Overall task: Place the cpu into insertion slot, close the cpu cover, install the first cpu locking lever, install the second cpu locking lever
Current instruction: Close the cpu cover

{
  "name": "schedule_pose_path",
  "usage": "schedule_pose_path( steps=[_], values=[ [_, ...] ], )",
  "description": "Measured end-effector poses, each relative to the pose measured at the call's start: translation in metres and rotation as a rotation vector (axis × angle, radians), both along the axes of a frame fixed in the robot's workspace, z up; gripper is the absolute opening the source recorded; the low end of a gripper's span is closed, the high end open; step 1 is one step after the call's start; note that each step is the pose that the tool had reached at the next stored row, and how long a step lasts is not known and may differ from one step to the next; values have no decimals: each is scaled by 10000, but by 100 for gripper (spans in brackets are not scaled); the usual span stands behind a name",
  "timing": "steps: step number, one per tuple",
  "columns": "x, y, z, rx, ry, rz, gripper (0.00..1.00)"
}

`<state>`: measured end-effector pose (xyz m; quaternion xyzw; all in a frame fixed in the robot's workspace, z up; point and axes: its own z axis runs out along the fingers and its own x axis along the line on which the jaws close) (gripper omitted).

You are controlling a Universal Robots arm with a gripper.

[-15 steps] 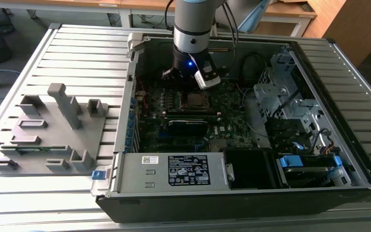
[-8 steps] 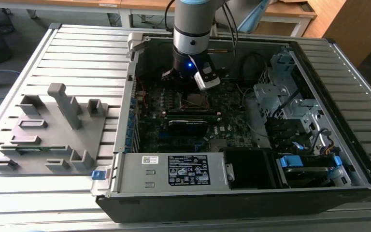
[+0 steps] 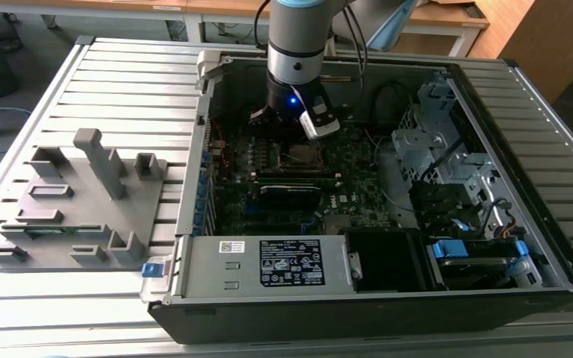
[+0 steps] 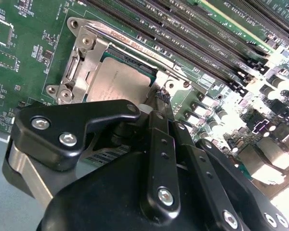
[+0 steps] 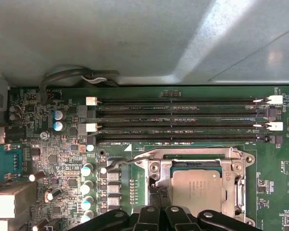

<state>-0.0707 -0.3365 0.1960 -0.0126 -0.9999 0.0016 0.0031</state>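
Levers (image 5: 119, 162) are looking unlatched to us, though the cpu (image 5: 197, 187) is lying in the insertion slot (image 3: 304, 155) under the lowered cpu cover (image 5: 229, 175), with the closed, empty gripper (image 5: 160, 191) hovering just beside it.
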Motion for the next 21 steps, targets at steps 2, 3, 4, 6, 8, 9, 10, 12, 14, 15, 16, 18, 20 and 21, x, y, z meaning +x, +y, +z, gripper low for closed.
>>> schedule_pose_path(
  steps=[2, 3, 4, 6, 8, 9, 10, 12, 14, 15, 16, 18, 20, 21],
  values=[
    [0, 0, -2, 4, -3, 0, 11],
    [0, 0, -2, 4, -2, 0, 11],
    [0, 0, -2, 4, -2, 0, 11],
    [0, 0, -2, 4, -2, 0, 11],
    [1, 2, 8, 14, -9, -1, 11],
    [2, 3, 16, 22, -14, -1, 11],
    [3, 5, 24, 27, -18, 0, 11],
    [1, 2, 54, 10, -6, -1, 11],
    [1, 2, 80, 12, -8, -1, 11],
    [1, 2, 97, 9, -6, -1, 11],
    [1, 2, 115, 8, -5, -1, 11],
    [1, 2, 140, 8, -5, 0, 11],
    [1, 2, 141, 12, -7, -1, 11],
    [1, 2, 141, 11, -7, 0, 11]
  ],
)
